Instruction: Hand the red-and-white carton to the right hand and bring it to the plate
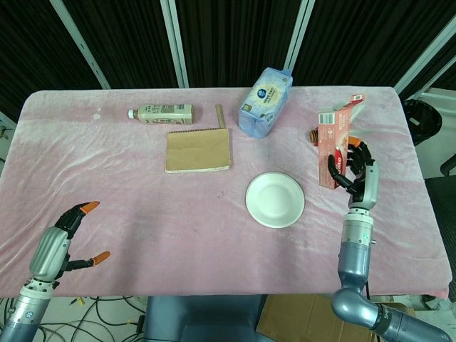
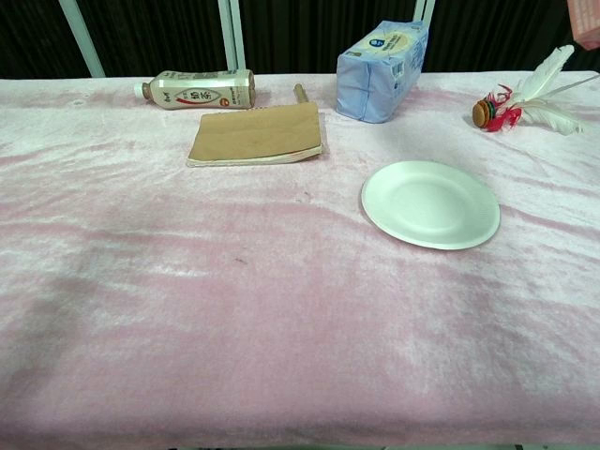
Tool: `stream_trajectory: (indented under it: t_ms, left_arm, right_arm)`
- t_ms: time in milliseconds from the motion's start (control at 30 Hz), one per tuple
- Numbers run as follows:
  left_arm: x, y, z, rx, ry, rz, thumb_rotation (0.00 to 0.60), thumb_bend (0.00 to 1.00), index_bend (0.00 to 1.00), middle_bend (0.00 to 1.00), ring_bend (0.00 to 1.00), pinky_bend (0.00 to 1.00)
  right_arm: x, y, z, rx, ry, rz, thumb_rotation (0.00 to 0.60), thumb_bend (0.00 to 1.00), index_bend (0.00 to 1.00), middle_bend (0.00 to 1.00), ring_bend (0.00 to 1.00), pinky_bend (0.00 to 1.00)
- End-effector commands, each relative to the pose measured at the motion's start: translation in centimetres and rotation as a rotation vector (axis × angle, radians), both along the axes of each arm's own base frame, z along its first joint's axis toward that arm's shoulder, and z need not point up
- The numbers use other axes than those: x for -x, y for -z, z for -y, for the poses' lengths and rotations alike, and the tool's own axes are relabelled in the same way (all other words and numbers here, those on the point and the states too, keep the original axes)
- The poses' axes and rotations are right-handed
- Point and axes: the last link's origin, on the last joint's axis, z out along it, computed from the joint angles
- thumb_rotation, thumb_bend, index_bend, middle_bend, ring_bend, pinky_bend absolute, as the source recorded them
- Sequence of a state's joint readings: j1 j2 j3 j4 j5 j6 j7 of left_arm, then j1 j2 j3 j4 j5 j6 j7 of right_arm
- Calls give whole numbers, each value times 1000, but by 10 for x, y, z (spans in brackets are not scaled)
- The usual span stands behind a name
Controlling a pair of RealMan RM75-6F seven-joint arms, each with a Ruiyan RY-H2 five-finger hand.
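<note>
Nearest the robot, the left hand (image 1: pixel 70 239) hangs low at the table's front left edge, its orange-tipped fingers spread apart and holding nothing. The table wears a soft, crumpled pink cloth (image 2: pixel 234 309) with a velvety sheen. On the right, the right hand (image 1: pixel 355 173), dark-fingered on a smooth grey metal forearm, is wrapped around the lower part of the red-and-white carton (image 1: pixel 336 145), a tall cardboard box with its top flaps open, lifted and tilted to the right of the plate (image 2: pixel 430 203) and not over it. The plate is round, white and shallow, lying bare on the cloth. Further back lies a flat brown notebook (image 2: pixel 257 134) with a wooden handle sticking out just beyond its corner. At the far edge rest a pale plastic bottle (image 2: pixel 198 89) on its side, a pale blue soft-wrapped pack (image 2: pixel 380 69), and a feathered shuttlecock (image 2: pixel 523 99) with white plumes and a red base.
</note>
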State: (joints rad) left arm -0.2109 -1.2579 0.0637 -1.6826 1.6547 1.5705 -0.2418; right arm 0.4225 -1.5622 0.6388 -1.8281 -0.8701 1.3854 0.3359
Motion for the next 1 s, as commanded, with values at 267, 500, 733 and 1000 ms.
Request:
stream_trajectory:
  t_ms: [267, 500, 733, 1000]
  left_arm:
    - [0, 0, -1, -1, 1, 4, 600, 0, 133, 143, 105, 168]
    - [1, 0, -1, 2, 3, 5, 600, 0, 133, 143, 105, 167]
    - [1, 0, -2, 5, 3, 7, 600, 0, 133, 143, 105, 168]
    - [2, 1, -2, 8, 0, 9, 600, 0, 133, 143, 105, 168]
  right_arm:
    - [27, 45, -21, -190, -54, -374, 600, 468, 628, 601, 611, 616]
    - [37, 71, -28, -284, -104, -559, 600, 467, 628, 597, 606, 609]
    - [51, 90, -33, -342, -74, -633, 600, 466, 628, 597, 606, 609]
    - [57, 103, -33, -374, -65, -688, 600, 461, 628, 576, 584, 560]
